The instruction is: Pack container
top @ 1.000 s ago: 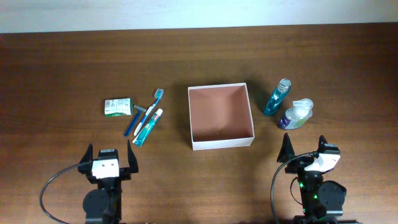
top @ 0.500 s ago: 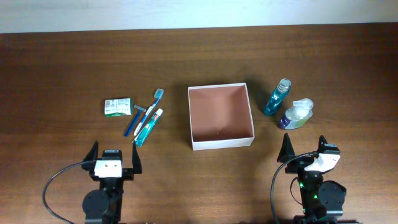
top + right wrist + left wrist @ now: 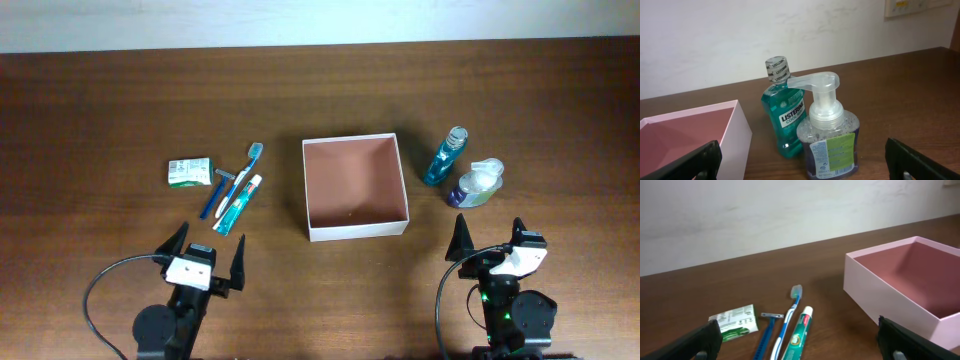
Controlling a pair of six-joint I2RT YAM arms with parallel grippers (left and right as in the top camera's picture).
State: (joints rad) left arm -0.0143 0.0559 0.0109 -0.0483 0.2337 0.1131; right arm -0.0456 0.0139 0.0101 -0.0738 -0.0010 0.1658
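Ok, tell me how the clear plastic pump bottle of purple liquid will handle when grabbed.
The clear plastic pump bottle looks well filled, so it is probably heavy for its size. Its smooth rounded body may slip when squeezed. Tall with a long overhanging spout, it could tip against the teal mouthwash bottle right beside it.

Overhead view, left of centre: a green-and-white soap packet (image 3: 189, 172) lies on the dark wooden table (image 3: 100, 110). Just to its right lie a razor (image 3: 222, 175), a blue toothbrush (image 3: 254, 152) and a toothpaste tube (image 3: 238, 206), slanted and close together. Right of centre: an upright Listerine mouthwash bottle (image 3: 444, 160) stands just beside a clear pump bottle (image 3: 476, 184).
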